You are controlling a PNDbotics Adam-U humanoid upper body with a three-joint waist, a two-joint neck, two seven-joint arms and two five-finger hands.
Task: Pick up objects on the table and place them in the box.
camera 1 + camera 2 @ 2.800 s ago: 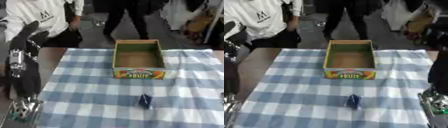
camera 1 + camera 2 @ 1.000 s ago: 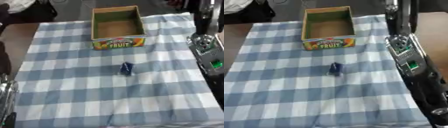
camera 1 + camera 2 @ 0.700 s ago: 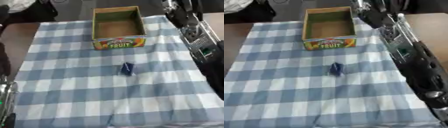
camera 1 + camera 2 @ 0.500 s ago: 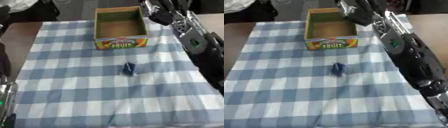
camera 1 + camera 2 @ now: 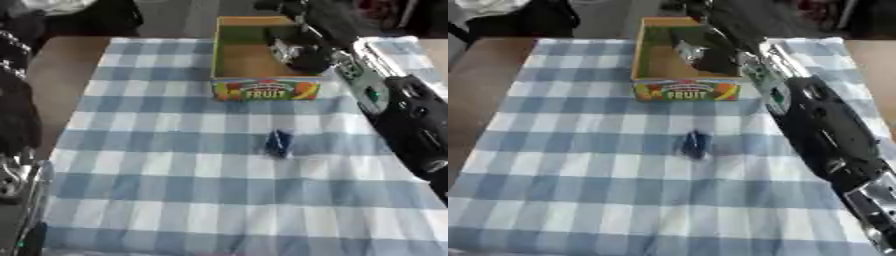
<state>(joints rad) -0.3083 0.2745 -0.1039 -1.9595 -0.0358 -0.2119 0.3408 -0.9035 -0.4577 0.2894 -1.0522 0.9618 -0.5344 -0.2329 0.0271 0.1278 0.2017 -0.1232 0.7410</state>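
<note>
A blue-and-white checked cloth covers the surface [image 5: 175, 200] and fills most of the frame. Near the centre, slightly right, lies a small dark blue object [image 5: 278, 142], compact and roughly square in shape; what it is cannot be made out. It lies alone on the cloth, well apart from everything else.

In the upper middle stands an open cardboard box [image 5: 232, 60] with green inner walls and a colourful front panel printed with the word FRUIT. The robot's right arm, black with silver joints, enters from the lower right and runs diagonally to the upper middle, where the right hand [image 5: 302, 52] hangs over the right side of the box. Whether its fingers are curled or straight cannot be told, and nothing can be seen in them.

Part of the robot's left arm, black and silver, shows along the left edge of the frame; the left hand itself is only partly visible.

The blue object is not yet picked up, so the task appears to be at its start. The next move would call for a hand to travel down the frame from the box to the blue object and close around it before carrying it back.

Brown bare tabletop shows at the upper left beside the cloth. Beyond the far edge the room is dark and cluttered, with a pale floor strip at the top.
</note>
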